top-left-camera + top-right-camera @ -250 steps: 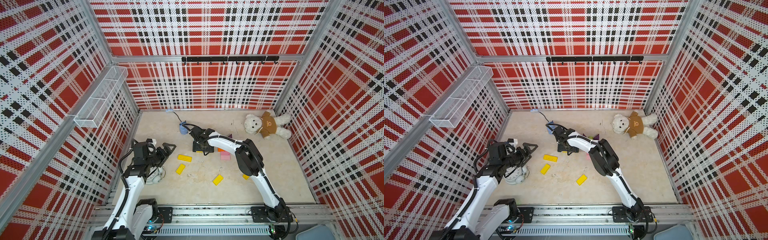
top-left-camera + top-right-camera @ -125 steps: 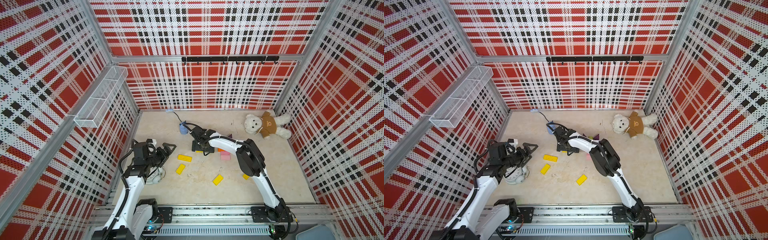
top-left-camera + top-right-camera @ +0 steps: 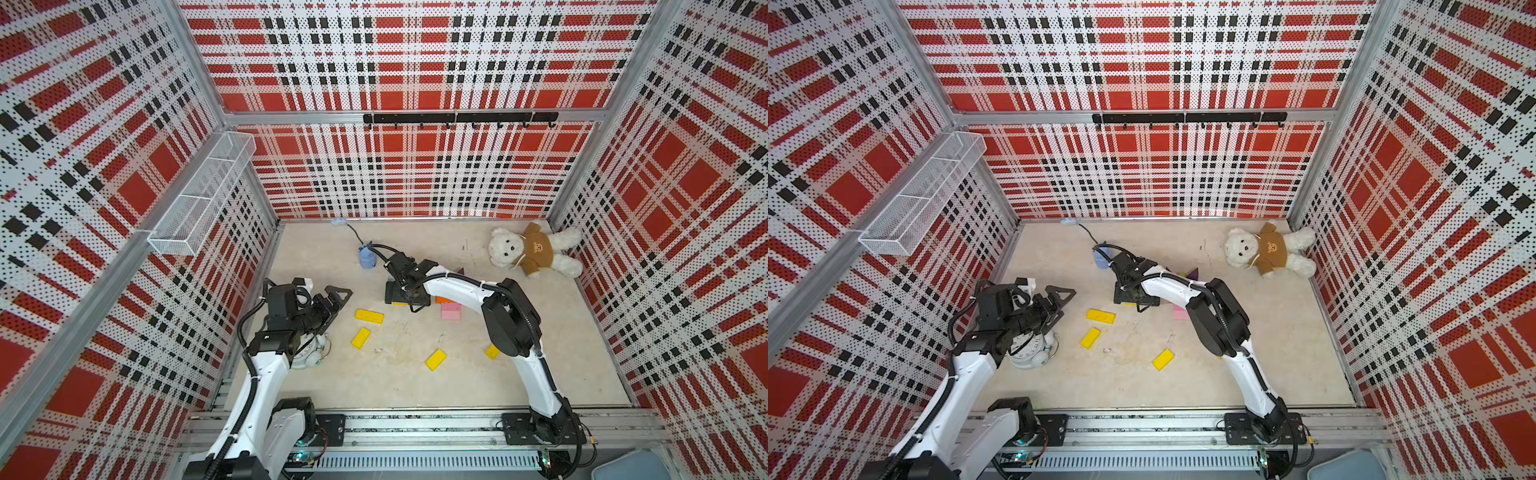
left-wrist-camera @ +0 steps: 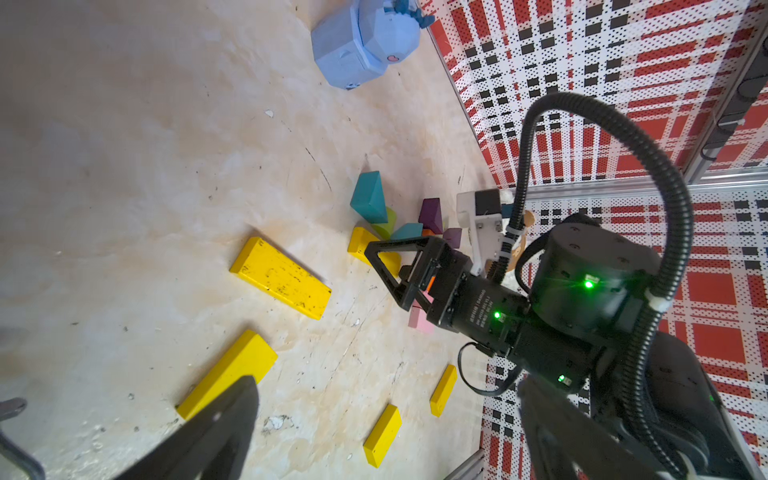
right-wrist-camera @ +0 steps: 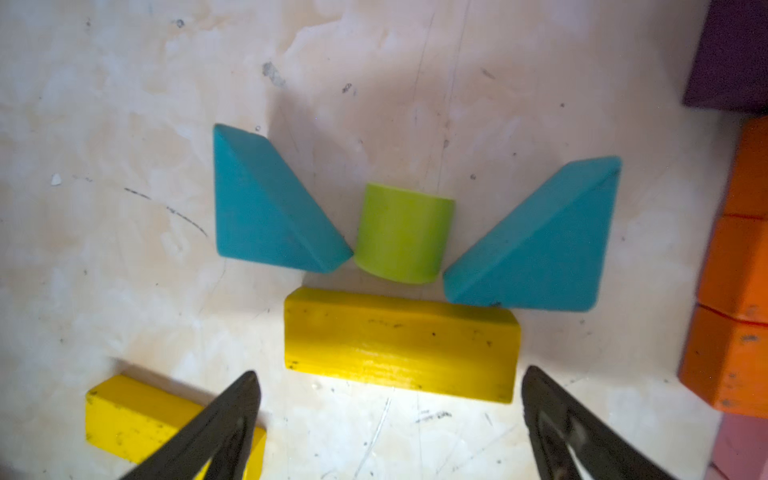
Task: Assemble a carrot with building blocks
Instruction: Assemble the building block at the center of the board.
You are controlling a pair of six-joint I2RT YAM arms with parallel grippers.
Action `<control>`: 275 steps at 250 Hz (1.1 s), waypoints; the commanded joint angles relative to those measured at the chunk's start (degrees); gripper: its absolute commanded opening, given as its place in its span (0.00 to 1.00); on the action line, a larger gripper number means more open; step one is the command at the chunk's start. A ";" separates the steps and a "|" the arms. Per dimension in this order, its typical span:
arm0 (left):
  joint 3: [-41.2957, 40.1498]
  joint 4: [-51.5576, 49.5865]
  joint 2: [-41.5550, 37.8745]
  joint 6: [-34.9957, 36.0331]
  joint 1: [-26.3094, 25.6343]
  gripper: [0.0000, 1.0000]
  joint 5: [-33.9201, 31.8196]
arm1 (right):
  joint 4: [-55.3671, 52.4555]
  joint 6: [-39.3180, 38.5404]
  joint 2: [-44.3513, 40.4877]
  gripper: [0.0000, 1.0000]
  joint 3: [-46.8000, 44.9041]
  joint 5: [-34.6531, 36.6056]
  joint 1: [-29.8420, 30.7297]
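Top views: R gripper low over block cluster mid-floor, jaws spread, holding nothing; L gripper also spread, empty, hanging near clock; loose yellow bars on bare floor btwn arms; bear well apart.

L wrist view: cluster just beside R gripper; floor toward L arm mostly free.

R wrist view: lime stub btwn two teal triangles; yellow bar across their base, gripper side; leaves + first row look done.

Next, prob: fetch another bar, set it flush against first w/o nudging it; orange bars crowd one flank.
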 commanded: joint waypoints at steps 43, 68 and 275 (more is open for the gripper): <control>-0.50 0.49 0.18 0.47 0.64 1.00 -0.63 | -0.42 -5.01 -4.48 0.84 -5.84 -1.11 -0.07; -0.58 0.57 0.17 0.47 0.63 1.00 -0.70 | -1.31 -5.47 -3.57 0.83 -5.65 -0.26 -0.22; -0.49 -0.22 -0.17 0.82 0.55 1.00 -1.23 | -4.12 -7.70 2.35 0.69 0.91 0.23 -1.29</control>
